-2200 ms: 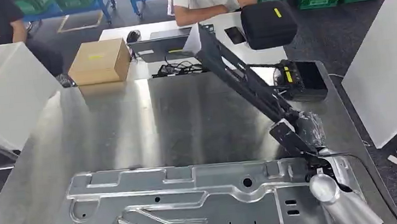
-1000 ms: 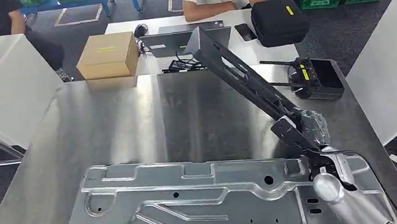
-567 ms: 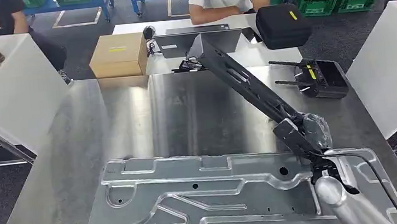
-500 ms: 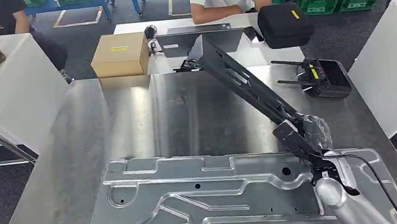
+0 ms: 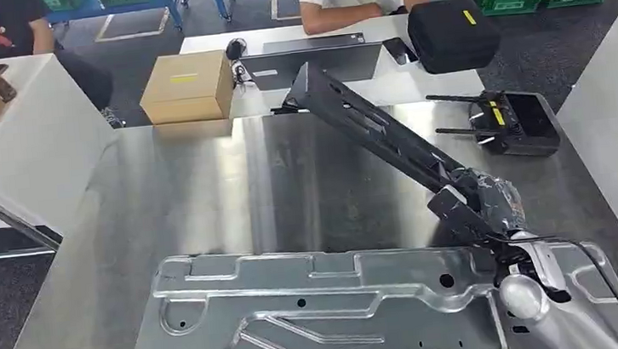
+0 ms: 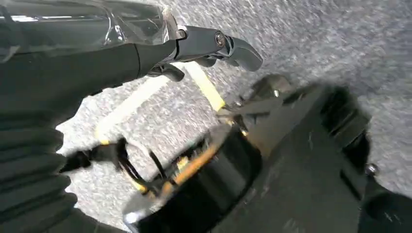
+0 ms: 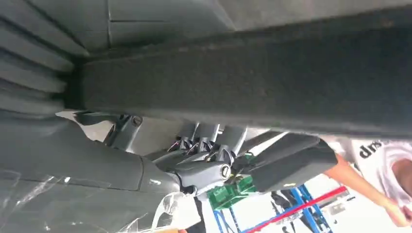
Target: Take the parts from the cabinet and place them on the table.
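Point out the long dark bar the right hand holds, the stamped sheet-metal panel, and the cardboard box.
long dark bar (image 5: 369, 126), head view, middle of its raised length.
stamped sheet-metal panel (image 5: 319, 310), head view, on its embossed face.
cardboard box (image 5: 186, 85), head view, on its top face.

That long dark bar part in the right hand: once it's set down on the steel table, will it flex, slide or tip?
The long dark bar looks like rigid stamped metal, so it probably won't flex. The right hand grips only its near end, so its far end likely pulls downward. On the polished steel table it may slide.
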Available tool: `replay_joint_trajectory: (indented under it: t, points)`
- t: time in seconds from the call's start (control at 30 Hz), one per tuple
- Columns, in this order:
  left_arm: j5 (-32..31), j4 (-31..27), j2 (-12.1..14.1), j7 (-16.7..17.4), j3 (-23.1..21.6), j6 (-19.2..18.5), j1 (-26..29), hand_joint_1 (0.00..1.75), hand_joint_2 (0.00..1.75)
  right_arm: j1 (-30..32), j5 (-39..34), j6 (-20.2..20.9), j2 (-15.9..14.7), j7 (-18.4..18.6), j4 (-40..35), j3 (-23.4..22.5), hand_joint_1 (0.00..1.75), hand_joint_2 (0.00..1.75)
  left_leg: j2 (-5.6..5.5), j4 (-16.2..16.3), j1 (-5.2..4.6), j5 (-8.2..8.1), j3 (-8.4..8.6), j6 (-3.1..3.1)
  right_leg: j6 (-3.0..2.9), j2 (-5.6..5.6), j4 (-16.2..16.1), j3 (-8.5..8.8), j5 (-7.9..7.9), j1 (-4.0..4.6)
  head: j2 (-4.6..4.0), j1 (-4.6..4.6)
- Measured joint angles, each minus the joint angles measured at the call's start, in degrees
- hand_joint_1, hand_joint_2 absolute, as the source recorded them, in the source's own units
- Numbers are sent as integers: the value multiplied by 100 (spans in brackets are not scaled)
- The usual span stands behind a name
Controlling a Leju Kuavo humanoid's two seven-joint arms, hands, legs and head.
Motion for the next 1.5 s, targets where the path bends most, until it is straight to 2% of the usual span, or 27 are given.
replay_joint_trajectory:
  t: [0.03,0.07,0.13,0.17,0.2,0.33,0.37,0.4,0.47,0.5,0.53,0.57,0.63,0.67,0.7,0.8,0.87,0.9,1.0,1.03,1.07,1.17,1.2,1.3,1.37,1.4,1.5]
  points:
    - [31,0,-7,-15,29,-26,0,0,0,-7,2,108,-11,66,-7,0,0,0,-1,-26,31,98,-15,-17,9,13,0,5,7,-15,0,-2]
    - [68,0,-9,-37,54,-39,0,0,0,-29,2,199,-20,129,-13,5,0,0,-1,-309,57,297,102,-33,24,16,0,9,16,-27,-2,-2]
    - [118,0,-7,-57,88,-57,-11,0,0,-75,2,330,-35,227,-28,15,0,0,-3,-1347,97,800,585,-42,73,37,0,15,44,-65,-2,-2]
    - [153,0,-9,-55,100,-57,-32,0,0,-114,0,389,-44,278,-31,26,0,0,-5,-1794,112,896,754,-62,123,41,0,14,65,-60,0,-2]
    - [190,0,-9,-46,123,-66,-49,0,0,-124,-2,427,-85,348,-31,29,0,0,-12,-1798,38,891,736,-34,177,52,-13,19,60,-38,-2,0]
    - [280,0,-6,-9,230,-87,-88,0,0,-157,-17,720,-160,540,-33,85,0,0,2,-1866,1,1013,768,195,362,61,-148,71,163,-81,0,0]
    - [284,0,-7,2,236,-90,-92,0,0,-163,-22,779,-212,575,-33,107,0,0,15,-1901,18,1052,790,238,341,57,-36,22,77,-84,0,2]
    - [310,0,-7,43,260,-90,-94,0,0,-199,-41,853,-238,621,-35,142,0,0,21,-1904,7,1073,781,283,311,60,300,-122,-174,-55,-2,4]
    - [341,0,-13,92,313,-94,-88,0,0,-235,-65,931,-282,695,-35,173,0,0,25,-1901,-35,1074,775,339,295,64,1258,-539,-622,-16,-2,4]
    - [365,0,-22,127,334,-94,-80,0,0,-242,-66,958,-299,713,-35,186,0,0,24,-1900,-61,1065,778,355,289,66,1608,-695,-717,8,0,4]
    - [378,0,-39,149,348,-94,-66,0,0,-250,-63,971,-324,728,-35,208,0,0,21,-1899,-80,1057,791,365,276,72,1688,-745,-685,26,-2,4]
    - [385,0,-48,192,361,-94,-47,0,0,-282,-66,988,-330,739,-37,230,0,0,21,-1897,-95,1042,811,377,248,73,1485,-652,-530,45,-2,4]
    - [400,0,-57,247,367,-92,-1,0,0,-356,-72,1032,-343,772,-42,267,0,0,22,-1890,-99,989,874,352,192,70,480,-144,-34,69,-2,4]
    - [400,0,-61,247,369,-92,26,0,0,-379,-81,1037,-356,787,-42,284,0,0,23,-1883,-106,955,890,324,169,48,41,59,47,70,0,4]
    - [407,0,-63,247,376,-87,36,0,0,-428,-90,1056,-365,800,-42,302,0,0,18,-1860,-161,919,873,285,150,56,-23,108,-19,126,-2,4]
    - [420,2,-66,256,383,-87,76,0,0,-509,-131,1098,-369,839,-44,354,0,0,15,-1899,-140,897,887,237,58,74,-35,96,-39,140,0,4]
    - [422,4,-63,254,387,-85,110,0,0,-587,-133,1117,-369,840,-44,389,0,0,5,-1776,-119,807,868,164,-1,71,-60,127,-27,74,-2,4]
    - [422,4,-66,253,389,-85,115,0,0,-610,-133,1117,-369,842,-44,396,0,0,10,-1501,-108,639,716,110,-31,62,-60,128,-32,63,0,0]
    - [429,4,-70,254,415,-85,112,0,0,-619,-138,1133,-369,848,-42,444,0,0,11,-148,-25,87,10,10,-53,45,-60,111,-35,65,0,0]
    - [437,4,-83,256,420,-85,113,0,0,-619,-138,1137,-369,859,-42,472,0,0,11,20,-7,95,-95,2,-52,45,-60,110,-34,62,0,0]
    - [439,4,-90,262,422,-87,115,0,0,-621,-142,1159,-369,879,-42,488,0,0,11,-116,5,225,-51,-4,-49,50,-60,113,-31,58,0,0]
    - [481,4,-92,262,459,-98,115,0,0,-716,-184,1297,-372,986,-39,547,0,0,6,-1661,9,946,690,65,-10,75,-60,124,-5,53,0,0]
    - [490,4,-92,262,472,-105,104,0,0,-753,-201,1349,-374,1032,-37,564,0,0,3,-1853,-28,968,735,88,17,80,-60,127,2,71,0,0]
    - [498,4,-98,271,481,-129,90,0,0,-863,-280,1469,-444,1157,-13,603,0,0,10,-1865,-96,981,709,192,144,84,-115,140,26,34,-2,-2]
    - [505,4,-125,295,481,-136,91,0,0,-962,-317,1515,-520,1229,-9,652,0,0,28,-2019,-30,1134,804,286,204,88,-95,119,29,14,0,0]
    - [505,4,-144,299,483,-136,87,0,0,-1004,-317,1550,-557,1266,-9,673,0,0,27,-2051,-55,1158,817,307,211,88,25,69,-73,34,-2,6]
    - [520,7,-186,326,483,-153,101,0,0,-1130,-297,1705,-647,1375,-9,724,0,0,38,-2047,-70,1154,820,364,235,89,1382,-540,-758,52,0,7]
